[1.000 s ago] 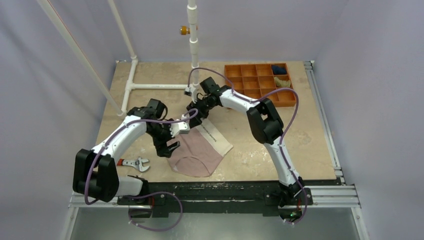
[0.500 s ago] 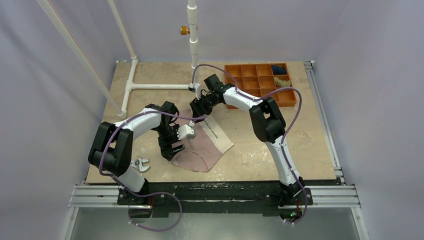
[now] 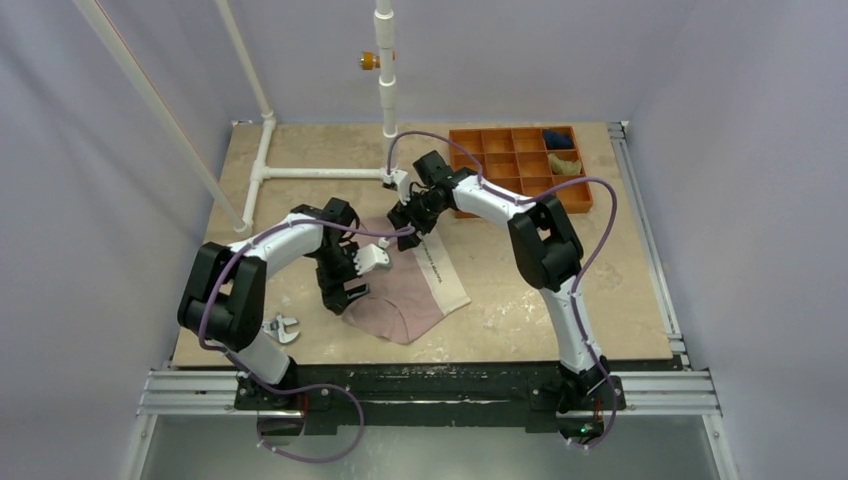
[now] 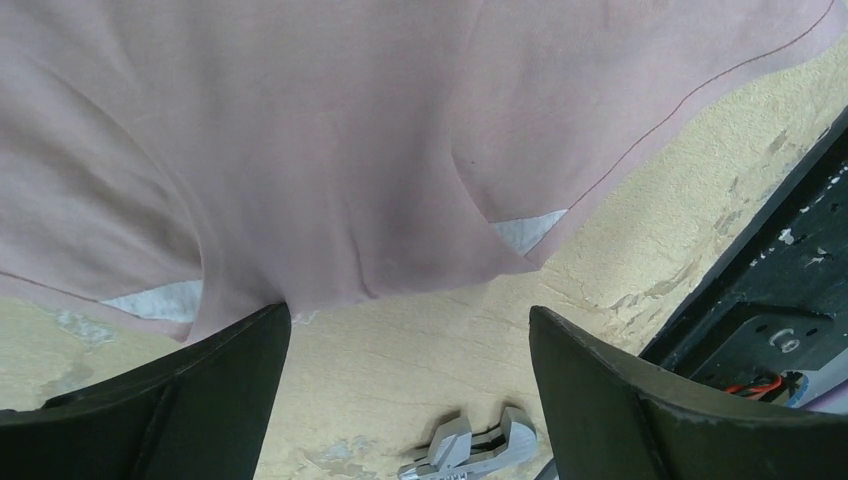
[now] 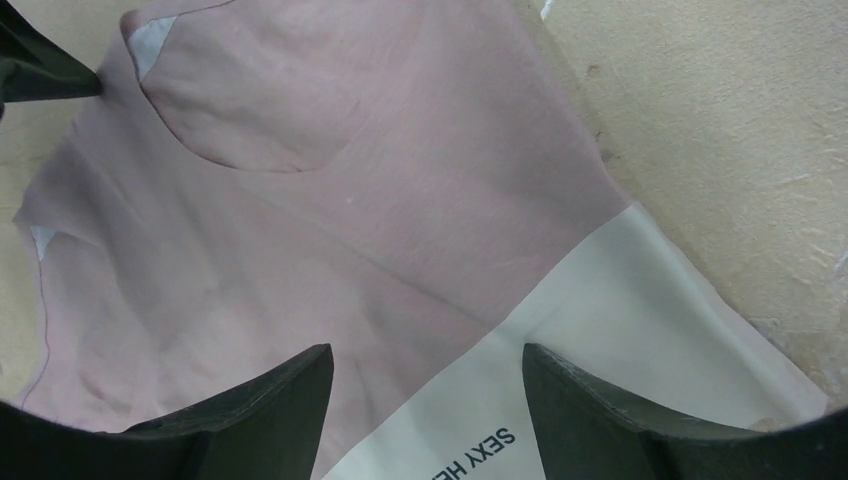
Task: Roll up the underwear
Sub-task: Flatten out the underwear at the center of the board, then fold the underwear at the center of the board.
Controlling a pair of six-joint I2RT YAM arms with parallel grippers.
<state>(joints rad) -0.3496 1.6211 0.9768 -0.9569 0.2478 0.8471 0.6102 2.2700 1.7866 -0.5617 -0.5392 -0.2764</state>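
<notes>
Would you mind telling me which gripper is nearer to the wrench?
Left. The left gripper hovers just right of the wrench, over the underwear's left edge; the right gripper is farther off, above the underwear's far edge.

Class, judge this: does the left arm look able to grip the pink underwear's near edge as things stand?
Probably yes: the left pincer stands open right at the underwear edge, with nothing between them.

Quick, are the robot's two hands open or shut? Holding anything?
Left gripper: open, empty, over the pale pink cloth underwear.
Right gripper: open, empty, over it too.
</notes>
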